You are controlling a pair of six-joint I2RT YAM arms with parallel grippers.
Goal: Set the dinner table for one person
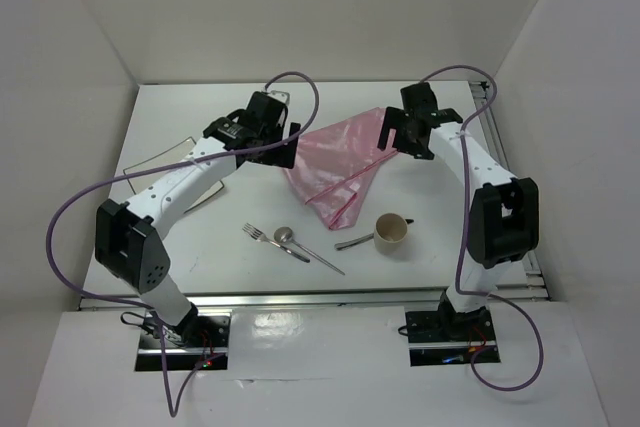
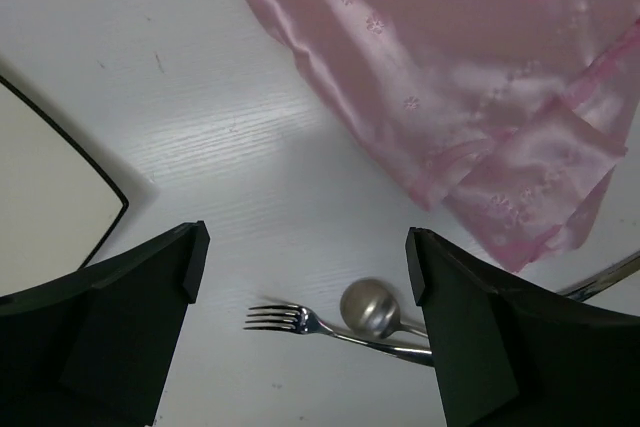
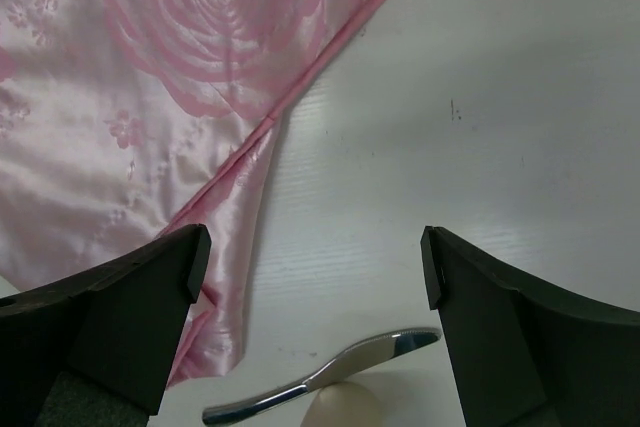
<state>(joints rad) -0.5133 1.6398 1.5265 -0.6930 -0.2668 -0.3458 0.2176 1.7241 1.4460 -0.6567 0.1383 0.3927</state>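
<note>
The white dinner table (image 1: 190,112) carries a crumpled shiny pink cloth (image 1: 335,162) in the middle. My left gripper (image 1: 288,145) hovers open and empty over the cloth's left edge. My right gripper (image 1: 393,134) hovers open and empty over its right corner. In the left wrist view the cloth (image 2: 450,77) lies beyond the gripper (image 2: 305,257), with a fork (image 2: 290,319) and a spoon (image 2: 370,305) on the table between the fingers. In the right wrist view the cloth (image 3: 150,97) lies left of the gripper (image 3: 310,257), with a knife (image 3: 330,377) below it.
A fork (image 1: 262,237), spoon (image 1: 286,238), knife (image 1: 355,241) and beige cup (image 1: 391,233) lie near the front. A white square plate (image 1: 150,165) with a dark rim sits at the left, mostly under my left arm; its corner shows in the left wrist view (image 2: 40,197). White walls enclose the table.
</note>
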